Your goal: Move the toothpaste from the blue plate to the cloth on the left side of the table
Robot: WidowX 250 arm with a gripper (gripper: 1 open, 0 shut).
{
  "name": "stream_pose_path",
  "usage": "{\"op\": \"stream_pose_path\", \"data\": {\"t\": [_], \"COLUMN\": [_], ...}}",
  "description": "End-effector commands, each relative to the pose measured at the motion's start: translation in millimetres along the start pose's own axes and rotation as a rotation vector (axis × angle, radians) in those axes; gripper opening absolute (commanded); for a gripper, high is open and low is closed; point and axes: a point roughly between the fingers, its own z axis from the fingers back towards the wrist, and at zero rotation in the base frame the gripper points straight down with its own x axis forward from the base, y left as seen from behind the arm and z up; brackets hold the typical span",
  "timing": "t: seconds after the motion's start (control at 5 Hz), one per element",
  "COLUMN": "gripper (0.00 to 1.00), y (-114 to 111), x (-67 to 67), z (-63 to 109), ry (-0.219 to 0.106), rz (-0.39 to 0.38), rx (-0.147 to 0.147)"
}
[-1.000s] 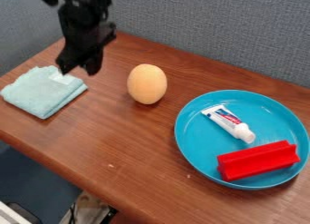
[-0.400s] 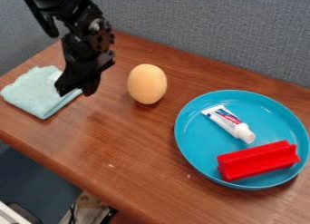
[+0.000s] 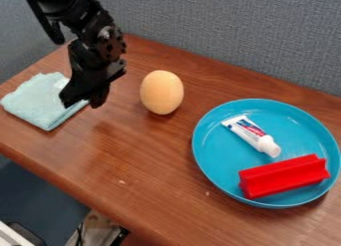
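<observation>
Toothpaste [image 3: 250,134]: small white tube, red-blue marks, lay in blue plate [image 3: 217,156], lower right, beside red block [image 3: 284,176]. Gripper [image 3: 76,98], fingers apart, sat lower than earlier, at cloth [image 3: 40,99] edge, left.

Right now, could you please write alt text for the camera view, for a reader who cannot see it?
A black robot gripper, open and empty, hangs low at the right edge of a teal cloth on a brown wooden table. To the right are an orange egg-shaped object and a blue plate holding a toothpaste and a red block.
</observation>
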Motion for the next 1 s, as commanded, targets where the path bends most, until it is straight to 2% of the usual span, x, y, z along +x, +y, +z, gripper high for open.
{"op": "stream_pose_path", "data": {"t": [0.0,0.4,0.6,0.8], "gripper": [0.00,0.00,0.00,0.00], "y": [1.4,-7.4,-18.0,-38.4], "x": [6.3,-0.5,-8.0,-21.4], "z": [4.0,18.2,33.2,60.6], "ry": [-0.023,-0.014,0.003,0.036], "rz": [-0.014,-0.074,-0.118,-0.193], "rx": [0.006,-0.004,-0.017,-0.048]}}
